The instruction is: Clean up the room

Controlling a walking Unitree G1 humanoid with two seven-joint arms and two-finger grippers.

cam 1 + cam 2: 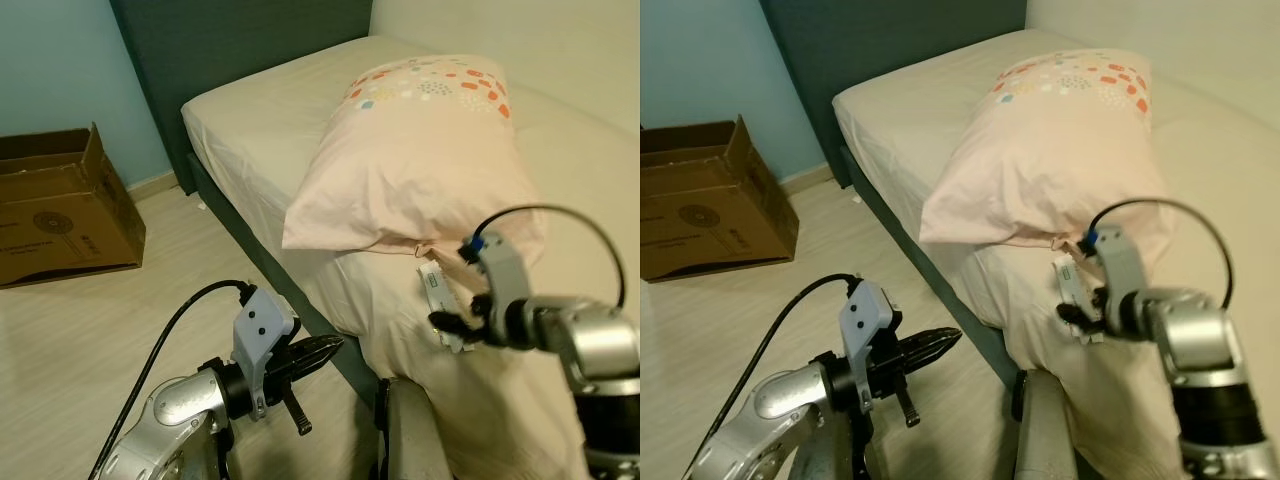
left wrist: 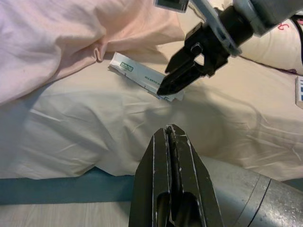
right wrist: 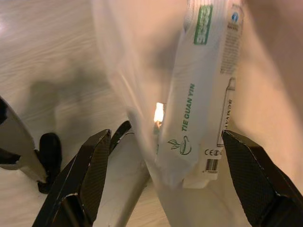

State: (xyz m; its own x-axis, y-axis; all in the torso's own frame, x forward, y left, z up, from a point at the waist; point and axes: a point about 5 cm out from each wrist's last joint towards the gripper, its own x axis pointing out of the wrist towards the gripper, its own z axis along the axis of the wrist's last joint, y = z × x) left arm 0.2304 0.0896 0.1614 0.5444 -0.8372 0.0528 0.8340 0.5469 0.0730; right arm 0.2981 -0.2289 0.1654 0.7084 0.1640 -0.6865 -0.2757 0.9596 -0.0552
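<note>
A white tea packet (image 1: 437,290) with green print lies on the cream sheet of the bed (image 1: 250,120), just below the corner of a pink pillow (image 1: 420,160). My right gripper (image 1: 452,325) is over the bed at the packet's near end. It is open, with the packet (image 3: 203,94) between its two fingers (image 3: 94,179) and touching neither. My left gripper (image 1: 328,348) is shut and empty. It hovers low beside the bed's dark frame and points toward the packet (image 2: 137,73).
An open cardboard box (image 1: 60,210) stands on the wooden floor (image 1: 130,320) at the left, against the blue wall. A dark headboard (image 1: 220,40) rises behind the bed. The bed's dark side rail (image 1: 260,260) runs between my arms.
</note>
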